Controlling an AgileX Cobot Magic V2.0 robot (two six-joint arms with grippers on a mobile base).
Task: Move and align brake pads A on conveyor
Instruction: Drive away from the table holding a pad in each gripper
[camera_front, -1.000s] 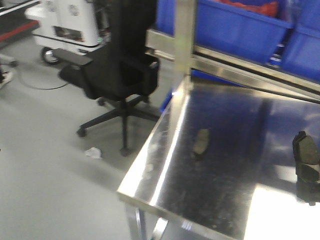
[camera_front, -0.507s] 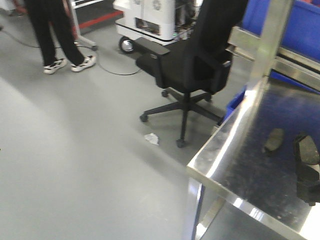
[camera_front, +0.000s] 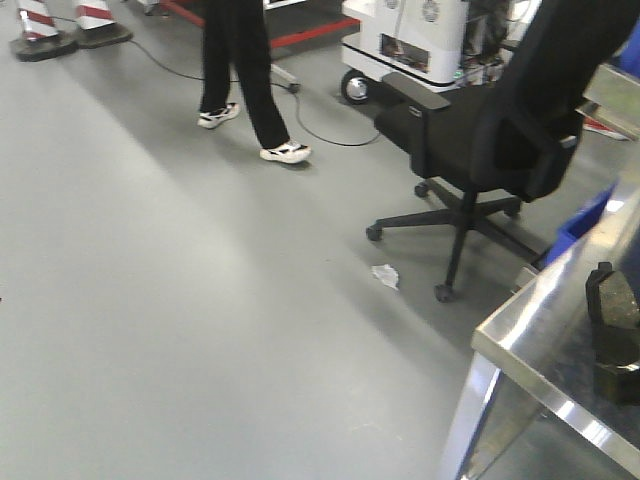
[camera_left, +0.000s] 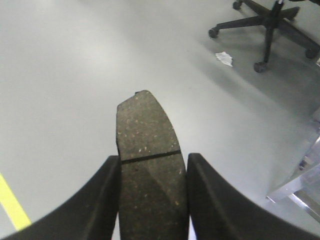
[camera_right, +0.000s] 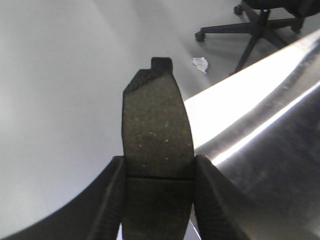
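Brake pads A (camera_left: 146, 132), one clamped in left end effector (camera_left: 153, 160); another in right end effector (camera_right: 160, 160)

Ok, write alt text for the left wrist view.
The left gripper clamps a dark brake pad with a groove across its rough face, held above a grey floor. An office chair's wheeled base and a scrap of paper lie top right; a yellow floor line crosses bottom left.
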